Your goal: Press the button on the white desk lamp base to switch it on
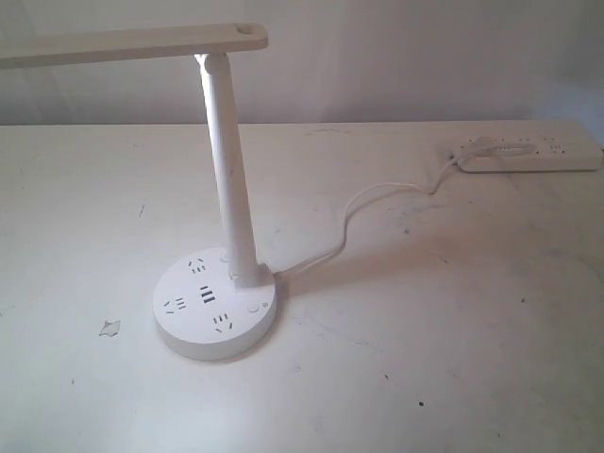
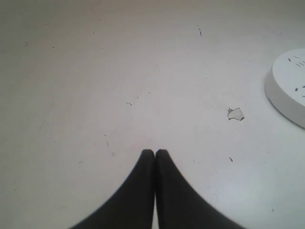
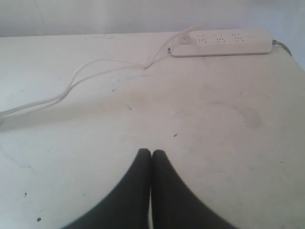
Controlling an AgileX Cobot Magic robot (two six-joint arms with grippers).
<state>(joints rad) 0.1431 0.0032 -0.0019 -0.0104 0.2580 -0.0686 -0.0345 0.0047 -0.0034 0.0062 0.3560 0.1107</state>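
Note:
The white desk lamp base is a thick round disc with dark socket holes, standing left of the middle of the table. A slim white column rises from it to a long flat head. A faint round button lies on the base's top near the column's foot. In the left wrist view part of the base shows off to one side, well away from my left gripper, which is shut and empty over bare table. My right gripper is also shut and empty. Neither gripper appears in the exterior view.
A white power strip lies at the far right of the table. The lamp's white cord runs from it to the base. A small chip lies on the table left of the base.

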